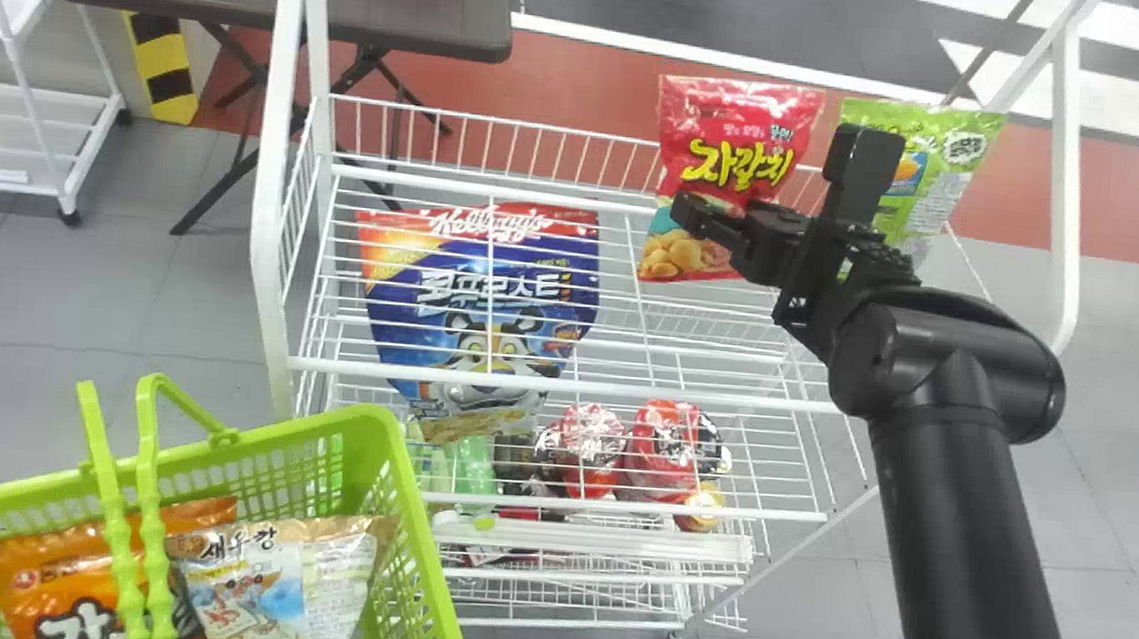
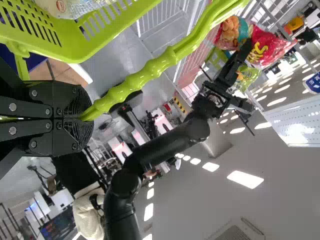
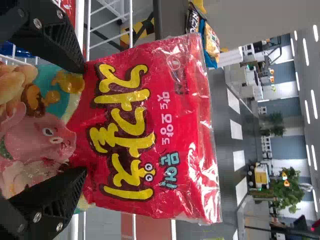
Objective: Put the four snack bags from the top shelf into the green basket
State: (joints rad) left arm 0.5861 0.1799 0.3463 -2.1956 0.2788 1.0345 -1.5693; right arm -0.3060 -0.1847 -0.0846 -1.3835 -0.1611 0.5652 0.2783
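It's bright in here: white ceiling lights (image 2: 245, 179) shine overhead, a pale patch of glare washes over the white panel (image 2: 295, 125), and small glints streak the red bag's shiny wrapper (image 3: 192, 130) along its crinkled edge.

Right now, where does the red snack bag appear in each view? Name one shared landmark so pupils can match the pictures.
Head view: the red snack bag is upper right of centre, at the right gripper.
Left wrist view: beyond the basket handle, by the right arm's far end.
Right wrist view: large, close before the right gripper's spread fingers.
Shared landmark: the right gripper.
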